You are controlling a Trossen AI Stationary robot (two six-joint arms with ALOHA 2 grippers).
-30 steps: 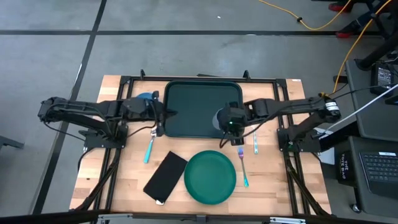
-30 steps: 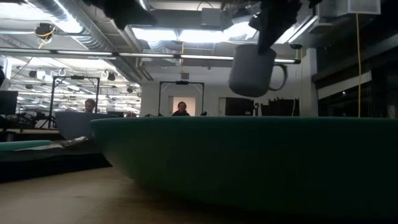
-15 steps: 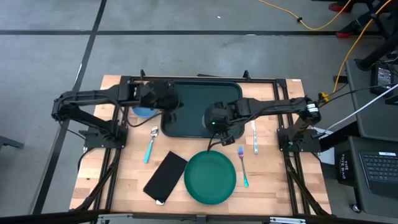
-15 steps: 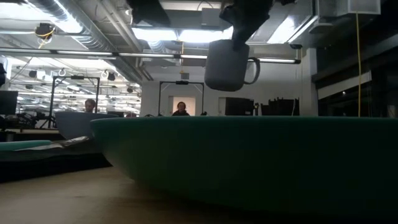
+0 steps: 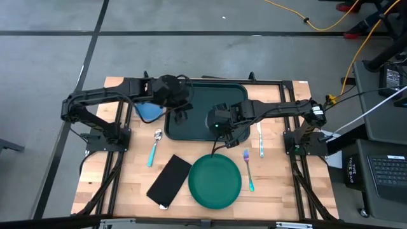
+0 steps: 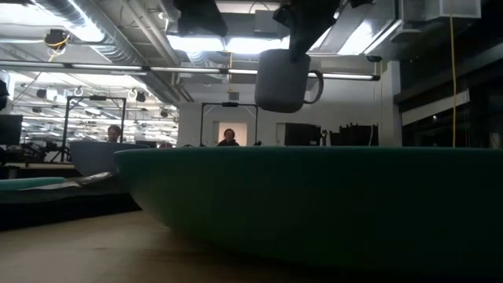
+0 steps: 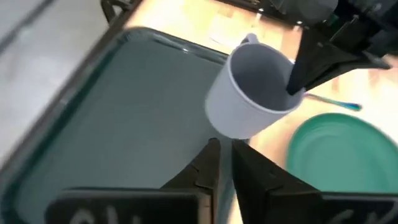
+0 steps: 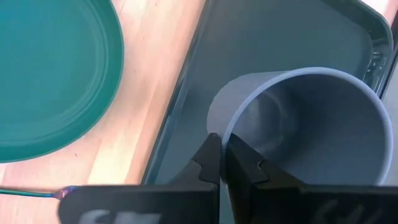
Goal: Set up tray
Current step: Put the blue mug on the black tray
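The dark green tray [image 5: 203, 102] lies flat at the table's far middle. A grey-blue mug [image 6: 281, 79] hangs above the tray's near right part, with my right gripper [image 5: 219, 125] shut on it; the mug also shows in the left wrist view [image 7: 249, 93]. My left gripper [image 5: 180, 113] hovers over the tray's left part, its fingers [image 7: 213, 155] a narrow gap apart with nothing between them, pointing slantwise down toward the mug. My right gripper pinches the mug's rim [image 8: 231, 127], one finger inside the mug and one outside, on the side away from the handle [image 6: 316, 77]. The fingers come from above, pointing steeply down. The mug hangs upright, mouth up, clear of the tray.
A round green plate [image 5: 215, 181] and a flat black rectangle [image 5: 169, 180] lie near the front. A teal-handled spoon [image 5: 154, 146] lies left of the tray, a fork [image 5: 248, 168] and a knife [image 5: 261, 141] to its right, and a blue bowl [image 5: 147, 112] beside its left rim.
My left gripper has left the tray's left rim, risen and swung toward the far edge and right, out over the tray, baring the blue bowl. My right gripper has carried the mug a little toward the table's left, still upright and clear of the tray.
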